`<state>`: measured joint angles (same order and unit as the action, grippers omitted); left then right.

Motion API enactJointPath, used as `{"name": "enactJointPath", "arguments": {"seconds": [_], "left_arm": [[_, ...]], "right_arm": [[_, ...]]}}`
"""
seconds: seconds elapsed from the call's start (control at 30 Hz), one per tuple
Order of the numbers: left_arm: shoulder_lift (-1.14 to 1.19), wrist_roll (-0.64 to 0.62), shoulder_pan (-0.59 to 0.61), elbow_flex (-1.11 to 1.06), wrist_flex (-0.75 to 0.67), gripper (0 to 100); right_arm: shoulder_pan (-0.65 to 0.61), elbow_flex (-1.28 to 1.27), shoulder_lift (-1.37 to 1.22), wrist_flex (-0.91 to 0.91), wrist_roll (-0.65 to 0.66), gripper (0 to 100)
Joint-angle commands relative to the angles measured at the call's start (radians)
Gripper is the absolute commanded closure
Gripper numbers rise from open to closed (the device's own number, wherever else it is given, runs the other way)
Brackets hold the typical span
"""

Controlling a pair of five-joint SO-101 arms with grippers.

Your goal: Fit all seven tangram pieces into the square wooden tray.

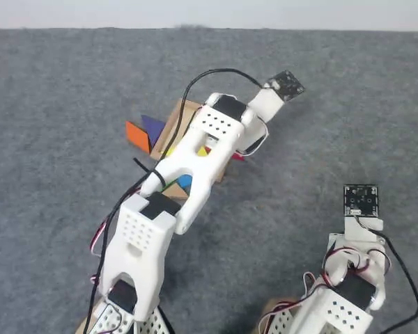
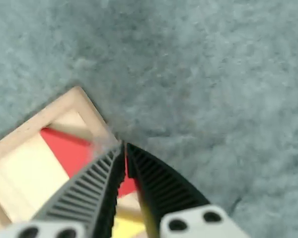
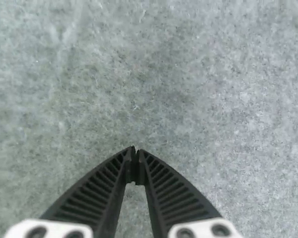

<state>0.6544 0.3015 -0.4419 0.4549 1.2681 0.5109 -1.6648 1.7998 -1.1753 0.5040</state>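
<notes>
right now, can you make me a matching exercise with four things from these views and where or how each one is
Things:
1. orange piece
2. red piece
3. left end effector
4. right end effector

Places or states:
a. shut, over bare carpet
b. inside the tray, near a corner
c. on the carpet outside the tray, beside the purple piece
d. shut, tips at the tray's rim

Pairs: 1-c, 2-b, 3-d, 4-a
</notes>
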Motion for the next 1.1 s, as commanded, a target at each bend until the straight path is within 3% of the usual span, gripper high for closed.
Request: {"name": "enactJointPath", "arguments": {"seconds": [0.0, 0.2, 0.43, 1.07], "left_arm": [[0.006, -0.011, -0.026, 0.025, -0.015, 99], [0.138, 0.018, -0.040, 0.030, 0.028, 99], [0.138, 0.048, 0.023, 0.073, 0.117, 99], [0.127, 0.118, 0.087, 0.076, 0.187, 99]], "right_arm": [[-0.010, -0.012, 0.015, 0.015, 0.020, 98.9], [-0.010, -0.012, 0.015, 0.015, 0.020, 98.9], [-0.010, -0.012, 0.015, 0.015, 0.020, 98.9], [-0.010, -0.012, 0.015, 0.015, 0.020, 98.9]]}}
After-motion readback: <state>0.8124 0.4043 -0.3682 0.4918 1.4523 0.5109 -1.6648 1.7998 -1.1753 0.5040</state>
